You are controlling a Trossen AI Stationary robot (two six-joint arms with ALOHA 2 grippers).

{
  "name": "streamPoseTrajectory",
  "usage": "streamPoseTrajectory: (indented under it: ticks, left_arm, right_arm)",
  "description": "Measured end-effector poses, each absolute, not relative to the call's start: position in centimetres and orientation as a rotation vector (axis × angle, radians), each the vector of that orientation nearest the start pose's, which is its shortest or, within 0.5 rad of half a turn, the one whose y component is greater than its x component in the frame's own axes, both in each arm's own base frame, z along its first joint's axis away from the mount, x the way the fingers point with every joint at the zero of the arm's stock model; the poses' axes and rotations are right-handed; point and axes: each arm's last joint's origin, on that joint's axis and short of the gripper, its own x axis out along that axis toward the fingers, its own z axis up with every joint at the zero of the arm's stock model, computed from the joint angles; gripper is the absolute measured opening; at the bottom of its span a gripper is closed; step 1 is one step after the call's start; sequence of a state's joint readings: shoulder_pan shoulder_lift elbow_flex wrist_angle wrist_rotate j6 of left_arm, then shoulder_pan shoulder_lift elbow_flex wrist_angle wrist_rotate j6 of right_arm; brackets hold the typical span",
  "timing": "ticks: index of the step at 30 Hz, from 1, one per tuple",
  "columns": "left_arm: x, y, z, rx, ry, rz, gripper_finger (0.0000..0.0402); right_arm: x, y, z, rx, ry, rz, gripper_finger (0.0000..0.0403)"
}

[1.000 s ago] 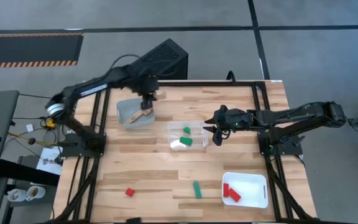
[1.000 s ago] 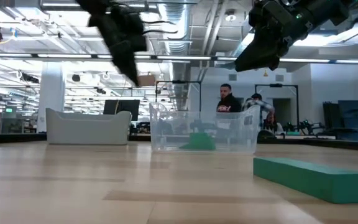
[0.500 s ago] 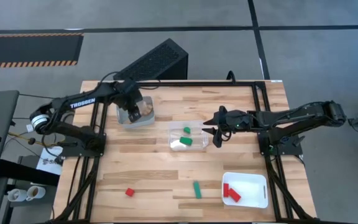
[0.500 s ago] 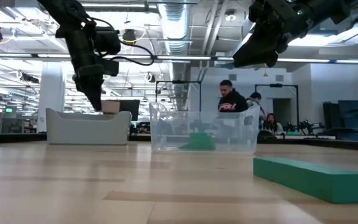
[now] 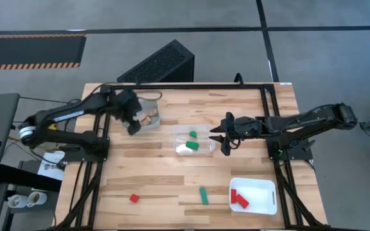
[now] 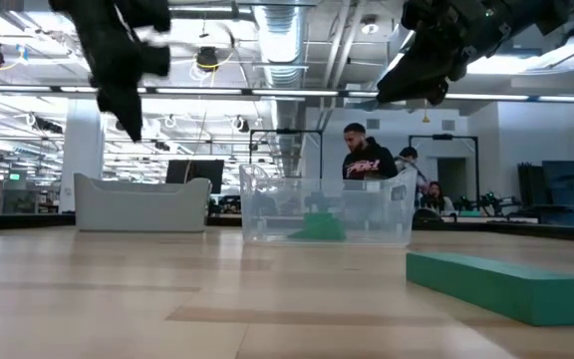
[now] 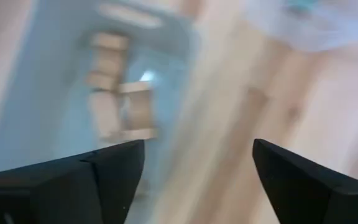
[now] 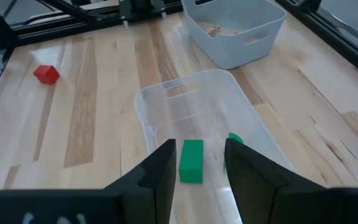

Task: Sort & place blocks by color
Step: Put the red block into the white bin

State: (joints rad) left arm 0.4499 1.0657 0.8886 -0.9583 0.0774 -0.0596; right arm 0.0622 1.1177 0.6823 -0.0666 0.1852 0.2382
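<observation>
Several pale wood blocks (image 5: 148,119) lie in the grey tray (image 5: 156,126). Green blocks (image 5: 191,144) lie in the clear tray (image 5: 178,131), and red blocks (image 5: 238,199) in the white tray (image 5: 268,186). A red block (image 5: 133,198) and a green bar (image 5: 203,195) lie loose on the table near its front edge. My left gripper (image 7: 197,149) is open and empty, raised over the grey tray's left side (image 5: 133,123). My right gripper (image 8: 201,162) hovers open and empty high above the clear tray's right end (image 5: 221,135).
The green bar (image 6: 501,284) lies close to the low camera. The three trays stand in a slanting row from the far left to the near right. A black frame (image 5: 262,86) borders the tabletop. People (image 6: 362,160) stand in the room beyond.
My left gripper carried a pale wood block down into the grey tray, let it go there, then rose and drew toward the table's left edge. The block now lies with the others in the tray. My right gripper has stayed over the clear tray.
</observation>
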Motion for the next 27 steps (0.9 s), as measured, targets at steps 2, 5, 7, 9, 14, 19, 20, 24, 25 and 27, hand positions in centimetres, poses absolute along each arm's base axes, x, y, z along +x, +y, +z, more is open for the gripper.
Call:
streamPoseTrajectory:
  ticks: [2, 5, 7, 9, 14, 19, 20, 24, 25, 27]
  left_arm:
    - [16.5, 5.5, 27.2, -0.356, 1.053, 0.328, 0.0265]
    - [16.3, 1.8, 27.7, -0.381, 1.020, 0.255, 0.0238]
    - [16.3, -0.9, 27.5, -0.333, 1.041, 0.181, 0.0221]
    - [16.2, -3.8, 26.9, -0.240, 1.080, 0.079, 0.0204]
    - [16.0, -10.8, 24.4, -0.149, 1.136, -0.117, 0.0172]
    - [16.1, -15.5, 21.8, -0.118, 1.179, -0.178, 0.0165]
    - [16.2, -16.2, 21.3, -0.110, 1.182, -0.183, 0.0165]
    - [17.2, -18.8, 18.8, -0.052, 1.181, -0.238, 0.0165]
    - [17.4, -19.3, 18.1, -0.040, 1.182, -0.252, 0.0165]
    - [17.8, -20.1, 16.9, -0.029, 1.210, -0.281, 0.0165]
  right_arm:
    - [23.6, 1.0, 24.6, 0.170, 0.481, -0.175, 0.0159]
    - [23.6, 1.0, 24.6, 0.170, 0.482, -0.175, 0.0159]
    - [23.6, 1.0, 24.6, 0.170, 0.482, -0.175, 0.0159]
    - [23.6, 1.0, 24.6, 0.174, 0.481, -0.176, 0.0159]
    - [23.6, 1.1, 24.6, 0.199, 0.479, -0.181, 0.0159]
    - [23.7, 1.6, 24.9, 0.205, 0.443, -0.157, 0.0159]
    - [23.8, 1.7, 25.0, 0.206, 0.429, -0.149, 0.0159]
    - [23.9, 2.3, 25.3, 0.214, 0.396, -0.123, 0.0159]
    - [23.9, 2.4, 25.4, 0.219, 0.392, -0.119, 0.0159]
    - [23.9, 2.7, 25.4, 0.225, 0.391, -0.110, 0.0159]
